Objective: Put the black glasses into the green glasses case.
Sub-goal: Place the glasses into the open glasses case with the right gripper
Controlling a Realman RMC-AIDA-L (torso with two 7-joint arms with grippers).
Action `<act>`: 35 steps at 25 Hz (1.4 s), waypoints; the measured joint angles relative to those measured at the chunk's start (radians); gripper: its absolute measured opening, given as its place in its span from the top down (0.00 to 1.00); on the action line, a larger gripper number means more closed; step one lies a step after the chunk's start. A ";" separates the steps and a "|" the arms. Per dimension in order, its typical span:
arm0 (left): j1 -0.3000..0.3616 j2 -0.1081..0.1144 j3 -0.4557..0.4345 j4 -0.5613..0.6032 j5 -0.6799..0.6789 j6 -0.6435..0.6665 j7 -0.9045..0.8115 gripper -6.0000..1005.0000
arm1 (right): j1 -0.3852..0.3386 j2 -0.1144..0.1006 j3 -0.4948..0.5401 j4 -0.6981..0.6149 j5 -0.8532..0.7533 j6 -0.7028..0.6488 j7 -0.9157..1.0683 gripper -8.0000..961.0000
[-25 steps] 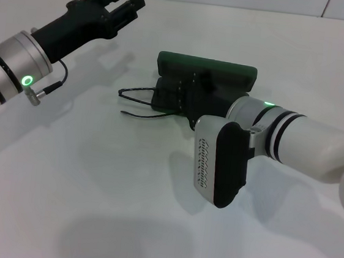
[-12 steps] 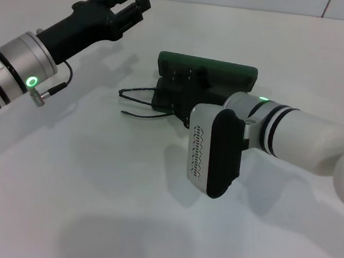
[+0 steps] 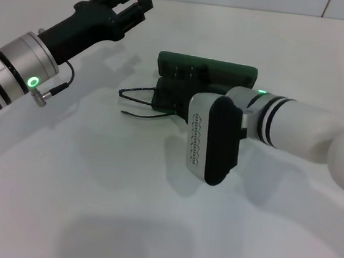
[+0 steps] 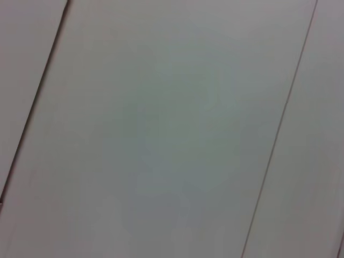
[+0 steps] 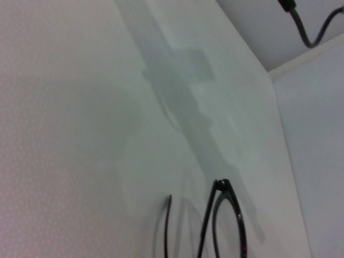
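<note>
The black glasses (image 3: 139,103) lie on the white table (image 3: 92,188) just left of the green glasses case (image 3: 206,68), with their two thin temple arms reaching out to the left over the bare surface and the front of the frame only partly hidden behind the right arm's hardware. In the right wrist view the frame (image 5: 226,220) shows more closely: one rounded rim and a slender temple resting flat on the table, with a broad soft shadow falling across the surface beyond them. The case sits in the far middle of the scene, its dark green lid standing up along the far edge, while its near part is largely covered by the right gripper (image 3: 174,92), which reaches in from the right and hangs low over the spot where the glasses meet the case. Whether that pincer is wide, narrow or closed on anything cannot be told, since its tips are lost against the dark case. The left gripper (image 3: 131,3) is held up at the far left, well apart from both the glasses and the case, its black fingers (image 3: 142,6) spread with a clear gap between them and nothing held.
</note>
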 joint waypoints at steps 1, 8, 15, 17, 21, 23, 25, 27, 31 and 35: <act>0.000 0.000 0.000 0.000 0.000 0.000 0.000 0.36 | 0.017 0.000 -0.009 0.013 0.022 -0.001 0.001 0.52; 0.000 0.000 0.000 0.001 0.000 0.001 0.002 0.36 | 0.054 0.000 -0.024 0.040 0.055 -0.045 0.003 0.56; 0.000 0.000 0.000 0.003 0.000 0.002 0.002 0.36 | 0.057 0.000 -0.025 0.041 0.058 -0.047 0.003 0.71; 0.000 0.000 0.000 0.003 0.000 0.002 0.002 0.36 | 0.059 0.000 -0.025 0.046 0.058 -0.046 0.003 0.74; 0.000 0.000 0.000 0.003 0.000 0.002 0.002 0.36 | 0.067 0.000 -0.025 0.054 0.063 -0.046 0.003 0.79; 0.000 0.000 0.000 0.003 0.000 0.002 0.002 0.36 | 0.067 0.000 -0.022 0.054 0.063 -0.046 0.003 0.82; 0.000 0.000 0.000 0.003 0.000 0.002 0.002 0.36 | 0.067 0.000 -0.021 0.055 0.063 -0.046 0.003 0.89; 0.000 0.000 0.000 0.004 0.000 0.002 0.002 0.36 | 0.067 0.000 -0.023 0.055 0.063 -0.046 0.003 0.94; 0.000 0.000 0.000 0.004 0.000 0.002 0.002 0.36 | 0.049 0.000 -0.025 0.039 0.063 -0.020 0.003 0.95; 0.000 0.000 0.000 0.004 0.000 0.002 0.002 0.36 | 0.026 0.000 -0.025 0.019 0.057 0.011 -0.004 0.96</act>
